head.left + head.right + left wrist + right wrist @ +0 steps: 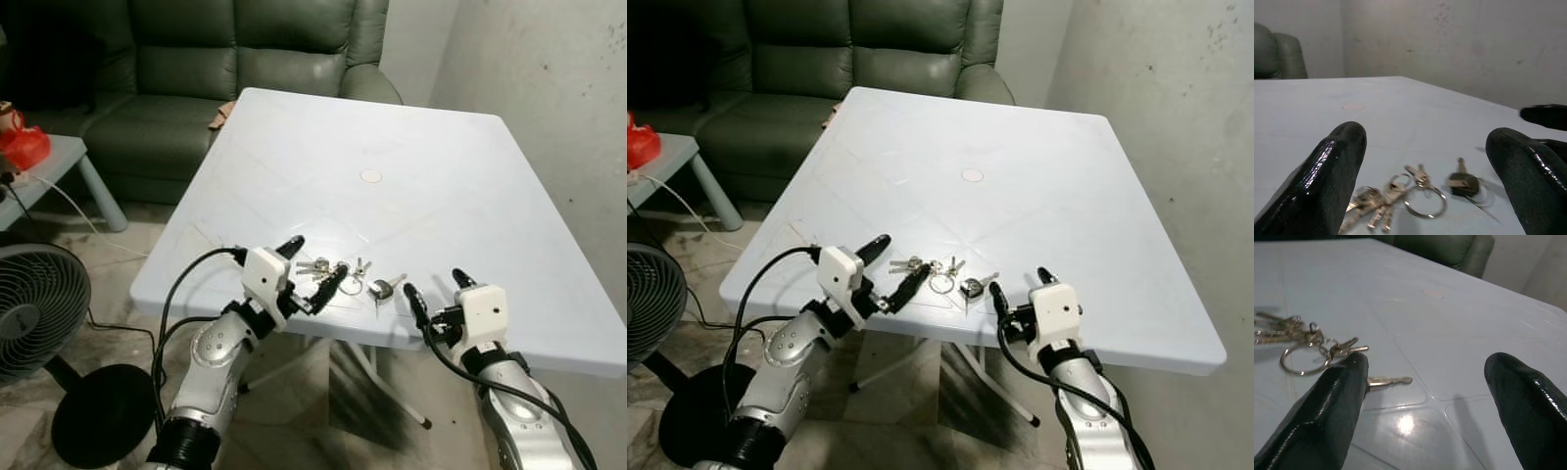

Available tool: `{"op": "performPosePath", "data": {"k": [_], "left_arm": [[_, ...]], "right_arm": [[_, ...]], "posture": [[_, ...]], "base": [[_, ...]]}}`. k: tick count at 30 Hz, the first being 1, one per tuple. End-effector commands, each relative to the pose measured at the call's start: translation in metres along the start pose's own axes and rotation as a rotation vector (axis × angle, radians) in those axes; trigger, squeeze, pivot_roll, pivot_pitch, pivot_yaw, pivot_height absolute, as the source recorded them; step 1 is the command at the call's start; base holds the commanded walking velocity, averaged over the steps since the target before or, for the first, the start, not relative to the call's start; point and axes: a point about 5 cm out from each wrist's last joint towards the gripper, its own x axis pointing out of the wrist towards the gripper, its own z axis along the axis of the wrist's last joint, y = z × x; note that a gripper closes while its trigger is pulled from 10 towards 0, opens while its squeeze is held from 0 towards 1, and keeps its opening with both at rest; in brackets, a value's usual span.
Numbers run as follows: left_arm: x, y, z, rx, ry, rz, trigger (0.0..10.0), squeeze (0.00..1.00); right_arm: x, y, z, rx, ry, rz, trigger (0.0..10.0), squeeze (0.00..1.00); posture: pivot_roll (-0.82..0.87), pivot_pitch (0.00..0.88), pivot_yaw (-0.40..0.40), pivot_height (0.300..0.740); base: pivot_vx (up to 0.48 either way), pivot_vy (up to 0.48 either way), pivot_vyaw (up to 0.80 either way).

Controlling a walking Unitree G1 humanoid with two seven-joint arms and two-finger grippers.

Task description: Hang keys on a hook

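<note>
A bunch of silver keys on a ring lies near the front edge of the white table; a black-headed key lies beside the bunch on its right. My left gripper is open, low over the table, its fingertips short of and above the bunch and not gripping it. In the left wrist view the key bunch and the black-headed key lie just ahead of the fingers. My right gripper is open at the table's front edge, to the right of the keys, holding nothing.
A green sofa stands behind the table. At the left are a floor fan, a cable on the floor and a small side table with a red bag. A bare wall closes the right side.
</note>
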Motion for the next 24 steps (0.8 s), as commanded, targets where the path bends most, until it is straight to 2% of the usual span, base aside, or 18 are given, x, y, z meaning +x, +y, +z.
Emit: {"op": "performPosePath", "data": {"k": [1,7,10,11,24], "left_arm": [[-0.003,-0.007,0.001,0.009,0.004,-0.022,10.0,0.00],[-0.015,-0.012,-0.003,-0.014,0.023,0.020,10.0,0.00],[-0.019,-0.013,-0.004,-0.021,0.033,0.035,10.0,0.00],[-0.021,-0.013,-0.004,-0.021,0.039,0.048,10.0,0.00],[-0.022,-0.011,0.001,-0.013,0.063,0.046,10.0,0.00]], "right_arm": [[0.000,-0.001,0.005,-0.025,-0.002,0.027,10.0,0.00],[-0.002,0.002,0.005,-0.022,0.017,0.056,10.0,0.00],[-0.001,0.009,0.008,-0.008,0.012,0.103,10.0,0.00],[-0.001,0.015,0.011,0.011,0.002,0.152,10.0,0.00],[0.011,0.022,0.022,0.071,-0.010,0.215,10.0,0.00]], "posture": [[-0.03,0.114,-0.079,0.740],[-0.02,0.148,-0.104,0.740],[-0.02,0.163,-0.113,0.740],[-0.02,0.174,-0.117,0.740],[-0.02,0.201,-0.106,0.740]], "base": [[0.000,0.000,0.00],[0.000,0.000,0.00],[0.000,0.000,0.00],[0.000,0.000,0.00],[0.000,0.000,0.00]]}}
